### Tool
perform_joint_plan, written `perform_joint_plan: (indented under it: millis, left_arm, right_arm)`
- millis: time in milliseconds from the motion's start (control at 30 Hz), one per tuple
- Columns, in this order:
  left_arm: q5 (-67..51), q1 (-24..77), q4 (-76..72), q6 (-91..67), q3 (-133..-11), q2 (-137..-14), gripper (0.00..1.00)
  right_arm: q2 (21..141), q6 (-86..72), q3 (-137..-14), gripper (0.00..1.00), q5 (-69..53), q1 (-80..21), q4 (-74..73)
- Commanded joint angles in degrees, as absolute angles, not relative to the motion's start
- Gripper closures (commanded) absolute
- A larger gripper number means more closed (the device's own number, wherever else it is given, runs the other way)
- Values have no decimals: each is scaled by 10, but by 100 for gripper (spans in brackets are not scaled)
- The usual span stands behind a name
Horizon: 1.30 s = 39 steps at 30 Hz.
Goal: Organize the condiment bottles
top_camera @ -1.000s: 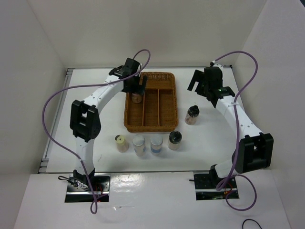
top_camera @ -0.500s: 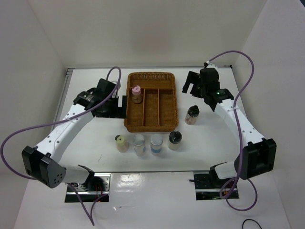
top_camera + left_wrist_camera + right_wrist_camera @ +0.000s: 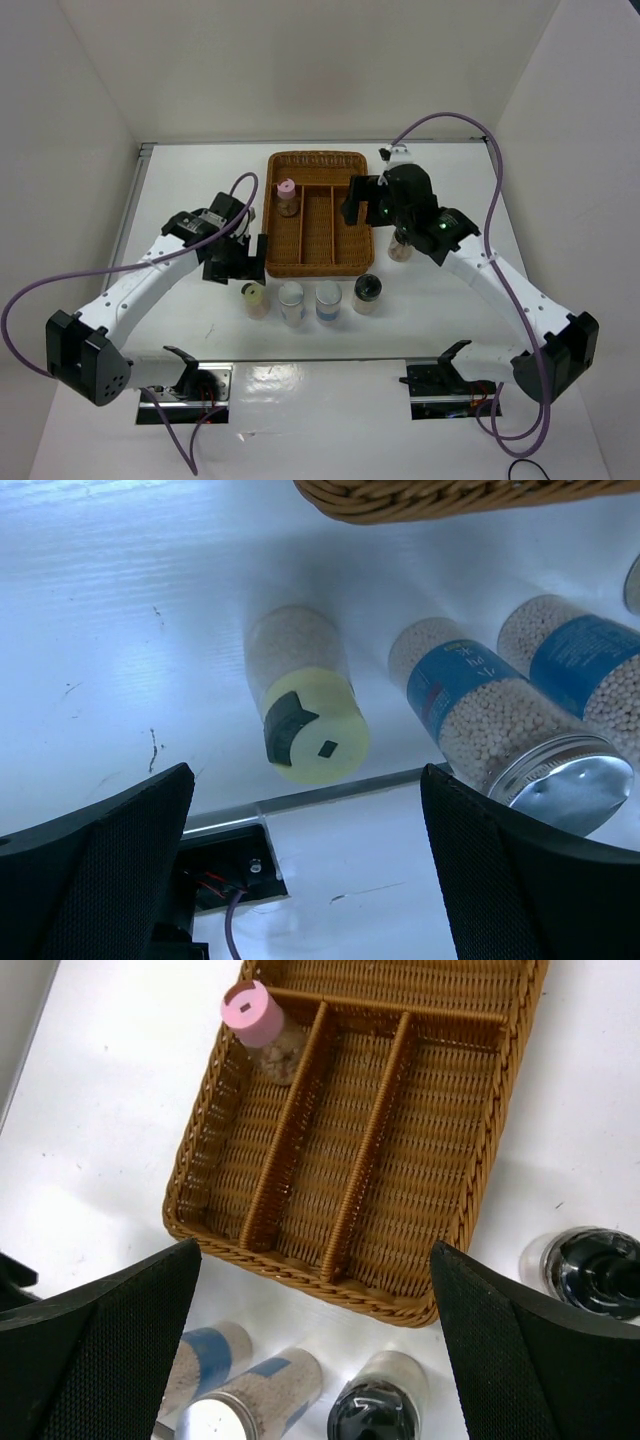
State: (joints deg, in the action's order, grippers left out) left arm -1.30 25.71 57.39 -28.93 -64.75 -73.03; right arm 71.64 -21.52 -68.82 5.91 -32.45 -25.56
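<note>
Target for the left gripper [image 3: 305, 775] looks like the yellow-lidded jar [image 3: 256, 298], first in the row in front of the wicker tray [image 3: 320, 271]. Jaws are wide with nothing in them. In the left wrist view the jar sits between them but lower, untouched, upright on the counter [image 3: 200, 200].

To do it well: centre on the clear body under the lid, drop straight down, and close only once both jaws flank it. The blue-labelled silver-lidded jar [image 3: 470, 715] stands just beside it on the right, so the right jaw could knock that one. The tray's front rim is near too, so keep clear of the wicker.

Around: a second blue-labelled jar [image 3: 585, 665], then a black-lidded jar [image 3: 367, 290] ends the row. The pink-lidded jar [image 3: 258, 1025] is already standing at the far end of the tray's left long compartment. Another black-lidded jar [image 3: 402, 247] stands right of the tray, partly hidden behind the right arm. The right gripper [image 3: 315, 1250] hovers over the tray, jaws wide and empty. Likely clash zone if both arms go to the tray together.
</note>
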Motion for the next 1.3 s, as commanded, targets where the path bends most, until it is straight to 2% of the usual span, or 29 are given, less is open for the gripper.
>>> perform_joint_plan:
  millis: [0, 333, 667, 733, 867, 900, 1000, 1133, 1267]
  left_arm:
    - [-29, 275, 559, -300, -642, -733, 0]
    - [5, 297, 554, -305, -624, -771, 1]
    - [5, 321, 559, -310, -624, -813, 12]
    - [5, 321, 559, -310, -624, -813, 17]
    - [18, 321, 559, -315, -624, -818, 36]
    - [30, 321, 567, -316, -624, -818, 43]
    - [51, 321, 579, -323, -629, -812, 53]
    - [87, 321, 616, -330, -675, -802, 58]
    - [87, 321, 674, -323, -792, -795, 59]
  right_arm:
    - [683, -222, -674, 1, 105, -331, -264]
    - [662, -284, -669, 1, 178, -326, -308]
    - [662, -318, -657, 1, 178, -315, -314]
    - [662, -318, -657, 1, 178, -300, -321]
    - [662, -318, -651, 1, 172, -288, -321]
    - [657, -318, -651, 1, 172, -283, -321]
    - [657, -318, -645, 1, 167, -277, -315]
    - [657, -318, -635, 1, 162, -272, -309]
    - [667, -313, -635, 1, 162, -266, -304]
